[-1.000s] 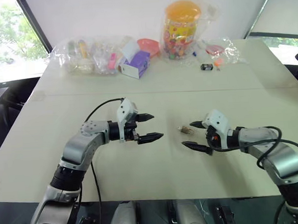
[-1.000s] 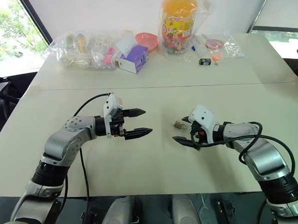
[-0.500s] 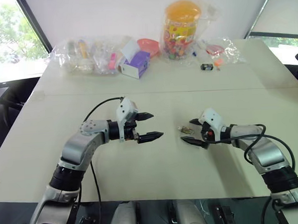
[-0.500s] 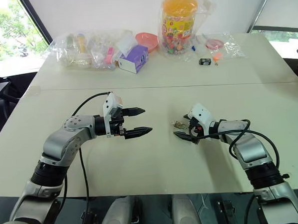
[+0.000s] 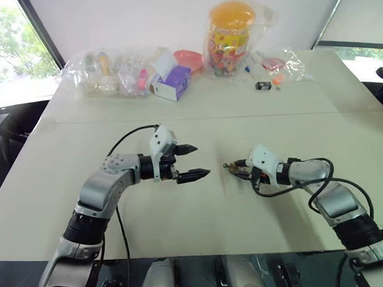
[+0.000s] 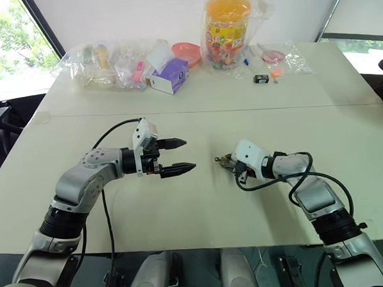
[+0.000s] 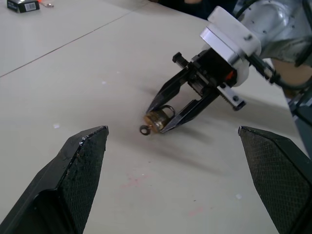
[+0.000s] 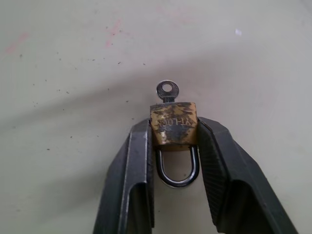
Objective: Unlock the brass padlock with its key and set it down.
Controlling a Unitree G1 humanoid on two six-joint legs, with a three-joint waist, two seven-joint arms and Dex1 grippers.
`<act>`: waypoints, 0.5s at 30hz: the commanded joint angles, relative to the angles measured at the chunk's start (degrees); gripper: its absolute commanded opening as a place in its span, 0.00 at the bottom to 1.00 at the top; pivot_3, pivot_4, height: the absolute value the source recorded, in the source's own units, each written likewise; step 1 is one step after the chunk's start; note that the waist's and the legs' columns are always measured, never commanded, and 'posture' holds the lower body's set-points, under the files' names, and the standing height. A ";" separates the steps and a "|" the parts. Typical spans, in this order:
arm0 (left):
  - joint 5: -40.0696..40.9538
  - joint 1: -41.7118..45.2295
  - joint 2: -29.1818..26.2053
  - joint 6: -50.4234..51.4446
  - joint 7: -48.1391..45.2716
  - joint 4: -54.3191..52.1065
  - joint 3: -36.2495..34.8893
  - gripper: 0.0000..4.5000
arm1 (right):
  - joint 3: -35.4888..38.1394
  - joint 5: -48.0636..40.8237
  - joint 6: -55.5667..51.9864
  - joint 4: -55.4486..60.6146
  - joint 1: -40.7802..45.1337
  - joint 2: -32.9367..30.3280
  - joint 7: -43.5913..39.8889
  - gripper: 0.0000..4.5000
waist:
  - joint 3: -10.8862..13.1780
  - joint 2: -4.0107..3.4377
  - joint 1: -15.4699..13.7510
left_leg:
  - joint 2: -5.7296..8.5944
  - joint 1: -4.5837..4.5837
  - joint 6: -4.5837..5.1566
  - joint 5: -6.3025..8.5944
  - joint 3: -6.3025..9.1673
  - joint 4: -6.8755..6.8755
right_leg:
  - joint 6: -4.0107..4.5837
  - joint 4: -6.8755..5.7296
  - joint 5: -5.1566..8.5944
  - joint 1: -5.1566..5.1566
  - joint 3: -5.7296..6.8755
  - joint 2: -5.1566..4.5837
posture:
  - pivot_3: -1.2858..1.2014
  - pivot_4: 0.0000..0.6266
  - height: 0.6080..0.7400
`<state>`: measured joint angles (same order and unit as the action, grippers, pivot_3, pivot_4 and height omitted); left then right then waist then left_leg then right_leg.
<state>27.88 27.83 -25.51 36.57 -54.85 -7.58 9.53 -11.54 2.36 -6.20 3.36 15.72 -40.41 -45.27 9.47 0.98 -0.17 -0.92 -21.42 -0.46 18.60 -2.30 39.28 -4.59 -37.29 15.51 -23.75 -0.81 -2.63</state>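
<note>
Basically pinching the brass padlock (image 8: pixel 172 126) in the right gripper (image 8: pixel 172 146), key (image 8: pixel 166 90) poking out. Left gripper (image 5: pixel 191 163) gaping, empty. Could squirt loose mid-table if squeezed off-centre.

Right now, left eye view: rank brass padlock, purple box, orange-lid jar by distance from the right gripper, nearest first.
1. brass padlock: clamped between the fingers of the right gripper, key sticking out of it.
2. purple box: far side of the table, toward the robot's left.
3. orange-lid jar: back edge, roughly straight ahead. Close to the box in distance; order unsure.
</note>
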 commanded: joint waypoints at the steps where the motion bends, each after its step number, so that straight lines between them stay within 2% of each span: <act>1: 2.40 1.68 -0.33 1.15 -1.32 -1.51 -1.55 1.00 | 2.71 5.02 9.11 9.07 -0.01 -2.25 3.71 0.15 | 0.01 -0.01 -0.03 | 0.01 -0.02 0.00 0.00 -0.03 0.01 | 0.00 -0.01 0.00 -0.03 -0.01 0.01 | 0.52 0.24 0.96; 6: 4.57 3.84 0.34 2.90 -2.41 -0.52 -1.96 1.00 | 4.12 6.58 18.21 16.84 -2.14 -5.96 2.45 0.15 | 0.01 -0.01 -0.09 | -0.01 -0.02 -0.01 -0.01 -0.03 0.00 | 0.00 0.00 0.00 -0.05 -0.01 0.07 | 0.52 0.24 0.96; 10: 5.70 4.81 0.09 3.22 -4.20 -0.14 -1.75 1.00 | 4.29 5.53 19.74 20.69 -2.54 -6.96 0.85 0.15 | 0.02 0.01 -0.11 | 0.01 -0.01 -0.01 -0.01 -0.05 0.01 | 0.00 0.01 0.00 -0.03 -0.01 0.08 | 0.52 0.24 0.96; 15: 6.62 4.98 -0.13 3.66 -5.15 -0.38 -1.78 1.00 | 4.65 5.93 20.00 20.18 -2.52 -6.94 0.32 0.15 | 0.02 0.01 -0.09 | 0.00 0.00 -0.01 -0.01 -0.05 0.01 | 0.00 0.00 0.00 -0.03 -0.01 0.09 | 0.52 0.24 0.96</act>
<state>33.26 31.83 -25.47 40.42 -59.34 -6.91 8.66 -8.65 8.73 13.04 22.35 12.95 -47.12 -45.09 9.49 0.98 -0.27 -0.93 -21.43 -0.47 18.59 -2.35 39.29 -4.58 -37.29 15.51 -23.78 -0.82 -2.54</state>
